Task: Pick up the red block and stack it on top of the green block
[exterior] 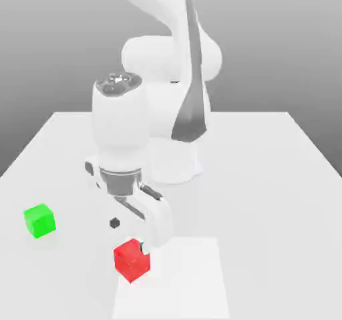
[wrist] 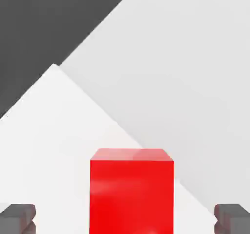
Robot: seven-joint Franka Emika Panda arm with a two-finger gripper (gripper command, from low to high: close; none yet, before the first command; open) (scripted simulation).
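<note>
The white arm reaches down over the near part of the desk (exterior: 267, 178), its hand pointing at the surface. The gripper (exterior: 133, 235) hangs just above and around the red block (exterior: 131, 260), which sits on the desk near the front edge, a little to the exterior view's left of centre. The block lies at the left corner of a brighter white square patch (exterior: 187, 278) marked on the desk top.

The fingers are spread wide. In the hand view, two dark grey fingertips (wrist: 17, 218) stand at the two sides of the picture, and the red block (wrist: 132, 191) rises between them with clear space on each side, so neither pad touches it. In the exterior view, one white finger (exterior: 155, 222) comes down just beside the block on the exterior view's right, its tip near the block's top edge; the other finger shows as a small dark tip (exterior: 114, 223) on the block's left and a little above it. The block rests on the desk, not lifted.

The green block (exterior: 39, 220) stands on the desk well apart from the red one, toward the exterior view's left and slightly farther back. It is upright with nothing on top of it, and nothing touches it.

The arm's base (exterior: 175, 158) stands on the desk farther back, near the middle, behind the hand. Beyond the desk the background is plain grey.
</note>
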